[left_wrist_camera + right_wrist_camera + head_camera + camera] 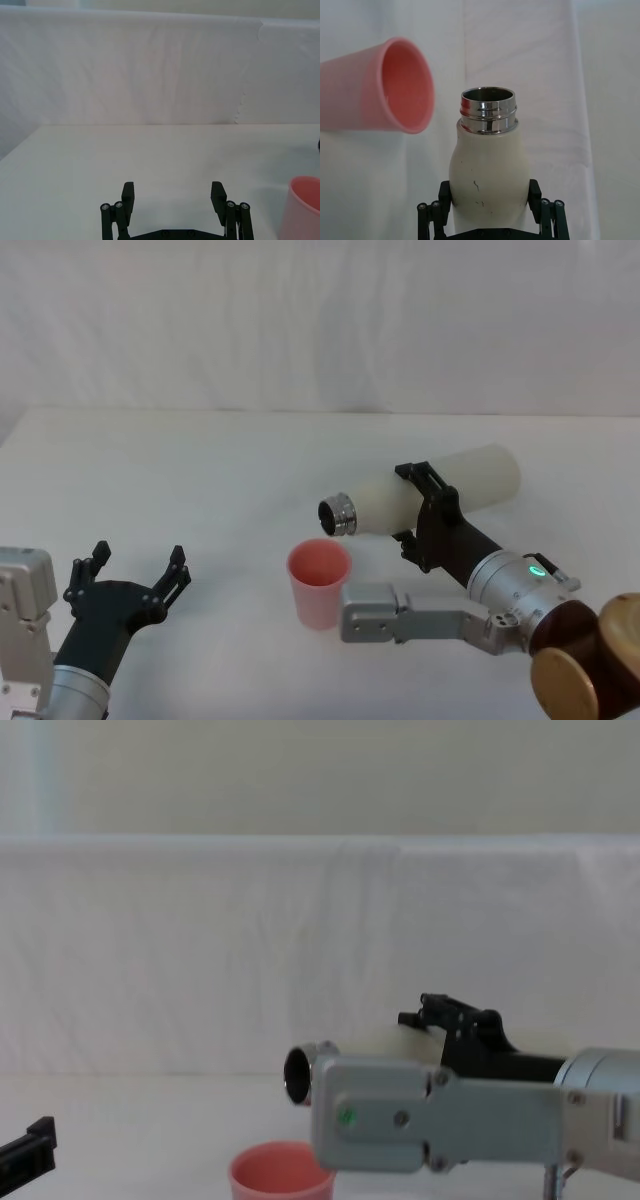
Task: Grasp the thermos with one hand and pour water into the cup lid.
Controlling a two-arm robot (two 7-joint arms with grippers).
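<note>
The tall cream-white cylindrical thermos (440, 495) is clamped around its mid-body between the fingers of the right gripper (428, 515) and held tipped nearly flat, its shiny steel neck reaching beyond the fingertips to hang above the rim of the small round pink plastic cup lid standing on the white table (200, 480). No stream can be made out, possibly for want of detail. The smooth rigid shell is judged slippery and, if filled, heavy, so the mid-body hold seems apt, while the left gripper (138, 572) rests with fingers spread, well apart.

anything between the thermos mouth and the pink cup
Nothing visible. The right gripper holds the thermos tipped, mouth just above the cup rim, with open air between.
</note>
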